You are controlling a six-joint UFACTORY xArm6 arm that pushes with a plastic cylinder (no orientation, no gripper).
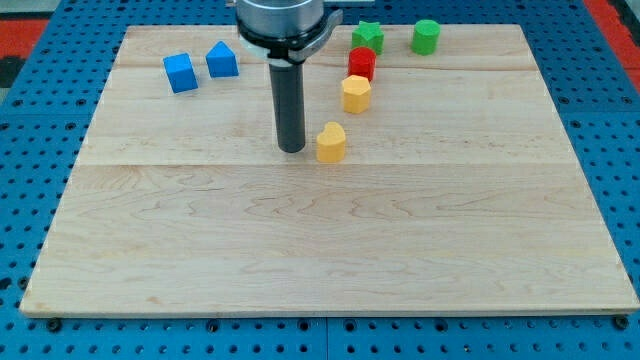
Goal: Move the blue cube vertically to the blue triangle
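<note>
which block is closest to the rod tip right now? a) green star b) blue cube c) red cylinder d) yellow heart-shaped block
d: my tip sits just to the view's left of the yellow heart-shaped block, with a narrow gap, while the blue cube, red cylinder and green star lie well off toward the view's top.

Bystander blocks on the pale wooden tabletop [330, 250]

A yellow heart-shaped block [331, 143] sits near the middle; above it towards the view's top a yellow hexagonal block [356, 94] touches a red cylinder [362, 63], which sits just below a green star [367, 37]. A green cylinder-like block [426, 36] stands near the star, on its right. A blue perforated surface [30, 150] surrounds the board.
</note>
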